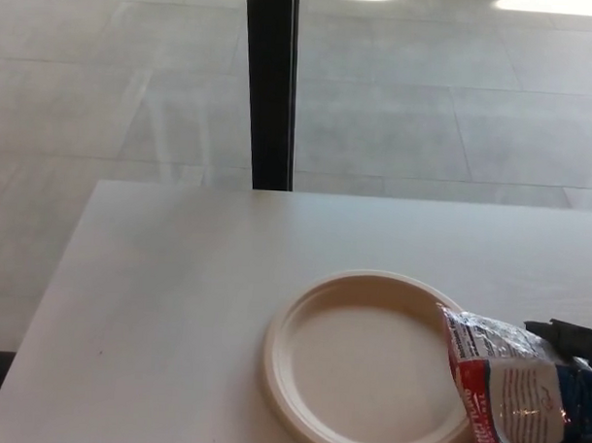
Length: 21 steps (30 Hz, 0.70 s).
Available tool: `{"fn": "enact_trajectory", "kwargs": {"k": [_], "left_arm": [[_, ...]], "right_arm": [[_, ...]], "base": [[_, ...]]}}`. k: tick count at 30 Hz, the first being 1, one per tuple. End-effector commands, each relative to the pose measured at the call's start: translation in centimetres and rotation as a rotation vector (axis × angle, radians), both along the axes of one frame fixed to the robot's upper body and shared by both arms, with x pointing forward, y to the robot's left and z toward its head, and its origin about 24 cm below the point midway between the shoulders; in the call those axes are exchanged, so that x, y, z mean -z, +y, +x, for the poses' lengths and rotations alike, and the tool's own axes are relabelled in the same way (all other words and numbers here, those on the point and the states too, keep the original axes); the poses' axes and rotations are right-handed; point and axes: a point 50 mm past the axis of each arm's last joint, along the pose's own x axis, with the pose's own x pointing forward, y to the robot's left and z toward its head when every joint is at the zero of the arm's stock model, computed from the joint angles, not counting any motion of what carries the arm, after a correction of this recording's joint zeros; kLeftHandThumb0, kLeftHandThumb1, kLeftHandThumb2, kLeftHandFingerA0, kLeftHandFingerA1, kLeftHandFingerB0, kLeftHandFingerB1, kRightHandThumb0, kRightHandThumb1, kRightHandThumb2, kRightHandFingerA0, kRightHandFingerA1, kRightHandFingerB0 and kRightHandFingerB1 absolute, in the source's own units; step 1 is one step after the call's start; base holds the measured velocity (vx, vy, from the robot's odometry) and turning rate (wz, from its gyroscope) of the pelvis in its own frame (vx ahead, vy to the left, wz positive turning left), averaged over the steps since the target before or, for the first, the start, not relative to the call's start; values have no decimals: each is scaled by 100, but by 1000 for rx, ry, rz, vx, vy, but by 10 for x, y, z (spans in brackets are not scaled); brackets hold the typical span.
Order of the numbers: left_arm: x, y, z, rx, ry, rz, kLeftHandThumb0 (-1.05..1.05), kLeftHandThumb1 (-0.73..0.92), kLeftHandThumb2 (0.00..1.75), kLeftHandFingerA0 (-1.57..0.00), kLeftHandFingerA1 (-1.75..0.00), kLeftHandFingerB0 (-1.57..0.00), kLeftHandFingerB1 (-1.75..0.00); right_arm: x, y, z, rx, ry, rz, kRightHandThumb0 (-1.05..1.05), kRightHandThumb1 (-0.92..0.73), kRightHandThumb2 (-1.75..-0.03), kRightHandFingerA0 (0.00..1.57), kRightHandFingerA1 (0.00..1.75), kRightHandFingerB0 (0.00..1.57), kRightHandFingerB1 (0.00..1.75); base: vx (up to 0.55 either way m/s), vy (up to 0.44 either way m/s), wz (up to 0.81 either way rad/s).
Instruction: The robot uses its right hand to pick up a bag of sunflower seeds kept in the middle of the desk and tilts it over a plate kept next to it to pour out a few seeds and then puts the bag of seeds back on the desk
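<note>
A cream paper plate (354, 364) lies on the white desk (177, 295) near its front edge. No seeds are visible on it. The bag of sunflower seeds (514, 394), shiny clear plastic with a red, white and blue label, is held at the picture's lower right with its open end over the plate's right rim. My right hand (577, 377) is shut on the bag; only black fingers show at the right edge, behind and beside it. My left hand is out of sight.
A black vertical post (271, 85) stands behind the desk's far edge, in front of a tiled floor. The desk's left edge runs diagonally at the picture's left.
</note>
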Motion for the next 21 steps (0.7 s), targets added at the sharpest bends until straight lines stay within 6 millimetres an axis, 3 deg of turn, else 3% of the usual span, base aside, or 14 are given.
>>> {"fn": "enact_trajectory", "kwargs": {"k": [1,2,3,4,5,6,7,9,11,13,14,17,18,21], "left_arm": [[-2,2,-3,-10,-13,12,-77,73,62,-40,-59,-31,-37],[-2,2,-4,-13,-12,12,-76,73,62,-40,-58,-31,-37],[-2,2,-5,-6,-9,16,-76,74,63,-40,-58,-30,-37],[-2,2,-6,-11,-15,11,-75,73,62,-38,-58,-30,-37],[-2,2,-7,-21,-20,3,-77,74,62,-39,-57,-31,-36],[-2,2,-8,-17,-15,8,-77,74,62,-39,-57,-31,-36],[-1,2,-8,-22,-14,9,-77,74,62,-39,-56,-32,-35],[-1,2,-7,-38,-7,8,-76,75,63,-39,-55,-32,-34],[-1,2,-8,-25,-5,8,-76,76,63,-39,-55,-32,-33],[-1,2,-9,-23,-3,8,-76,76,63,-39,-55,-32,-33],[-1,2,-9,-12,1,16,-77,77,63,-40,-57,-32,-35],[-2,2,-10,2,6,24,-79,78,64,-41,-56,-31,-34],[-2,2,-10,5,7,27,-79,78,64,-41,-56,-32,-35],[-2,2,-10,-8,5,26,-79,78,64,-41,-54,-31,-34]], "right_arm": [[12,4,-6,16,-66,-8,-43,-55,-81,115,108,18,42],[13,6,-7,5,-87,-19,-29,-76,-62,114,123,36,33],[14,7,-8,-2,-115,-22,-24,-82,-64,101,145,52,40],[14,9,-9,-12,-147,-21,-18,-82,-69,85,169,71,56],[14,10,-11,-23,-191,-22,-11,-72,-94,85,175,94,73],[14,11,-11,-22,-204,-29,-11,-72,-94,85,175,94,73],[13,11,-11,-23,-210,-24,-13,-65,-107,85,170,98,83],[13,11,-14,-27,-247,-1,-15,-59,-115,92,153,94,109],[13,10,-17,-18,-281,27,-17,-55,-119,92,157,83,142],[13,10,-18,-20,-292,32,-17,-55,-119,92,157,83,142],[13,8,-20,-25,-345,32,-21,-68,-98,84,173,73,153],[10,8,-23,-21,-424,46,-21,-56,-111,94,175,76,146],[8,8,-22,-20,-428,40,-20,-58,-119,86,171,78,147],[7,6,-21,-20,-452,38,-20,-52,-124,88,173,78,151]], "base": [[0,0,0],[0,0,0],[0,0,0],[0,0,0],[0,0,0],[0,0,0],[0,0,0],[0,0,0],[0,0,0],[0,0,0],[0,0,0],[0,0,0],[0,0,0],[0,0,0]]}}
